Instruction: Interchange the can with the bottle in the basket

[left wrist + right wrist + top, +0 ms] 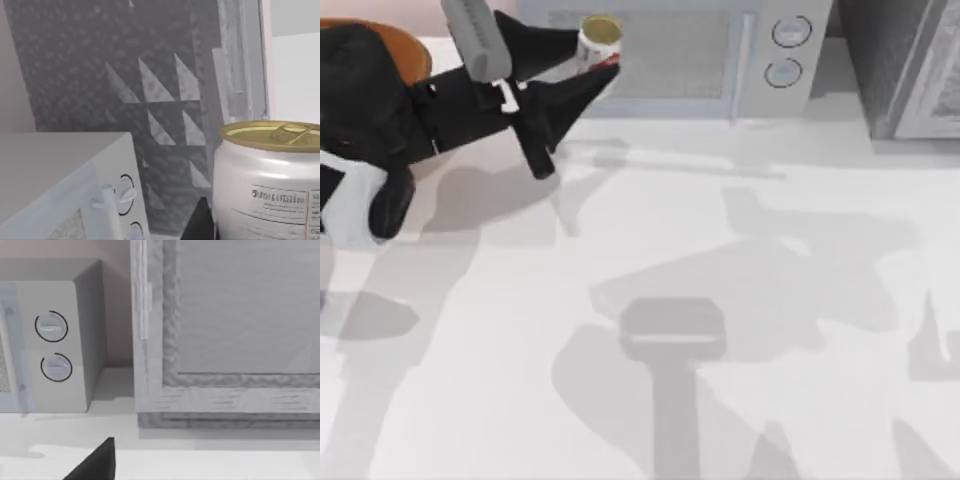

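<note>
My left hand (588, 62), upper left of the top view, grasps the can (599, 42) by its sides; it looks light, stiff, slippery, so I hold mid-body

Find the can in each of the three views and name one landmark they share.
Top view: the can sits at the back left, between the left gripper's fingers, in front of the microwave.
Left wrist view: the can is close up, beside the microwave.
Right wrist view: not in it.
Shared landmark: the microwave with its two round knobs.
</note>
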`<state>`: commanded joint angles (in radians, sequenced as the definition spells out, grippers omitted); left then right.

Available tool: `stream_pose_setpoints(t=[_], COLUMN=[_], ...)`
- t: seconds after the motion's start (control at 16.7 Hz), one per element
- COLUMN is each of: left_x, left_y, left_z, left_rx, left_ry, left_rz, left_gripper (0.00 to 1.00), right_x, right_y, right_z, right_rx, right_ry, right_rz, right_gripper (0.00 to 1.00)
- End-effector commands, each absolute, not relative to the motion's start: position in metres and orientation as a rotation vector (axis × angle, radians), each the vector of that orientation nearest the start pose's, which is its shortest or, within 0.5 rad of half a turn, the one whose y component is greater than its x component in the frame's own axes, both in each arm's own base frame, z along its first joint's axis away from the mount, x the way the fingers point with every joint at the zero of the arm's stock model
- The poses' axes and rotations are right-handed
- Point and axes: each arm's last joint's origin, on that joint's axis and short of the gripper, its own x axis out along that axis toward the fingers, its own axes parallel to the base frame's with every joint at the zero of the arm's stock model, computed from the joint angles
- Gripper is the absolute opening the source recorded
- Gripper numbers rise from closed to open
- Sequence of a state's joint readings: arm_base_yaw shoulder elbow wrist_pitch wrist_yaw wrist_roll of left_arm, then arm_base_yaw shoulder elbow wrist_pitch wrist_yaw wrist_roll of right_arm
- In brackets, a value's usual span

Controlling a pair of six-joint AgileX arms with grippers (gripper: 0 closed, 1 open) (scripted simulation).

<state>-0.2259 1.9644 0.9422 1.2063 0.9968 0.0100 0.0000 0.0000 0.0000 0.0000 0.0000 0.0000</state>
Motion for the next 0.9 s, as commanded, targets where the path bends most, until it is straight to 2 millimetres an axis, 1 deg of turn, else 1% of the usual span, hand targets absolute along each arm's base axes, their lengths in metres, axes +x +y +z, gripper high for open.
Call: stream_pose_setpoints(t=[0.24, 0.48, 0.66, 0.78, 0.9], left_x=[0.388, 0.395, 0.394, 0.391, 0.388], left_y=[-0.124, -0.137, -0.147, -0.152, -0.155], left_z=[0.141, 0.095, 0.056, 0.033, 0.02], left_rx=[0.064, 0.056, 0.034, 0.015, 0.002], left_ry=[-0.161, -0.124, -0.07, -0.03, -0.004], left_rz=[-1.302, -1.412, -1.504, -1.556, -1.586], left_gripper=[0.0, 0.0, 0.0, 0.0, 0.0], right_x=[0.106, 0.106, 0.106, 0.106, 0.106], right_y=[-0.001, -0.001, -0.001, -0.001, -0.001], right_z=[0.16, 0.16, 0.16, 0.16, 0.16], right_rx=[0.0, 0.0, 0.0, 0.0, 0.0], right_ry=[0.0, 0.0, 0.0, 0.0, 0.0], right_rz=[0.0, 0.0, 0.0, 0.0, 0.0], right_gripper=[1.0, 1.0, 1.0, 1.0, 1.0])
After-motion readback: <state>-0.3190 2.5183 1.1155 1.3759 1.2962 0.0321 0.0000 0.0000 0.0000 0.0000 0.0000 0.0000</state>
